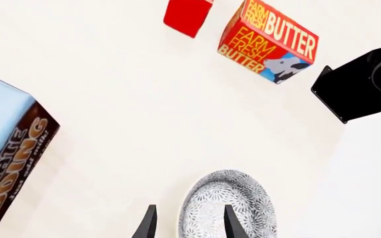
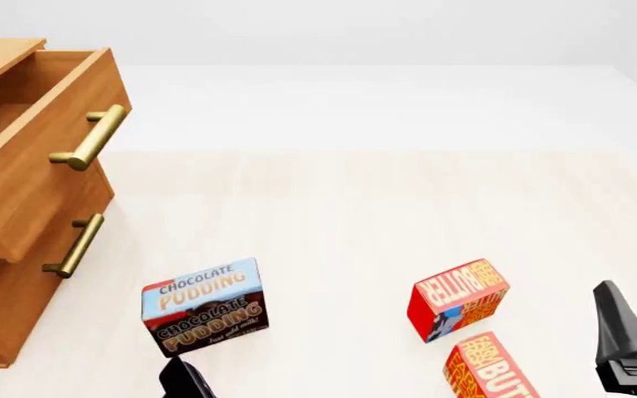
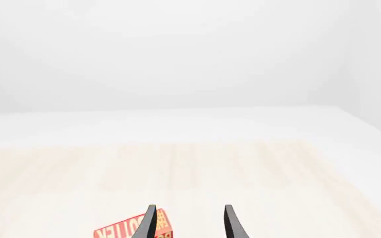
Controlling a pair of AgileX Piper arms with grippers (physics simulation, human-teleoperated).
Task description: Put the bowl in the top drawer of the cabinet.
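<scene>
The patterned bowl (image 1: 233,206) lies on the table at the edge of the left wrist view. My left gripper (image 1: 188,225) hangs open over it, the bowl's near rim lying between the two fingers and one finger (image 1: 231,224) over its inside. The front view does not show the bowl; there only a dark tip of the left gripper (image 2: 186,381) shows, just below the pudding box. The cabinet (image 2: 3,315) stands at the left with its top drawer (image 2: 42,166) pulled out. My right gripper (image 3: 190,223) is open with nothing in it, low at the right (image 2: 619,327).
A chocolate pudding box (image 2: 202,307) stands close to the left gripper. Two red butter boxes (image 2: 457,298) (image 2: 490,369) sit right of centre. The right arm (image 1: 362,82) appears black in the left wrist view. The lower drawer (image 2: 31,249) is closed.
</scene>
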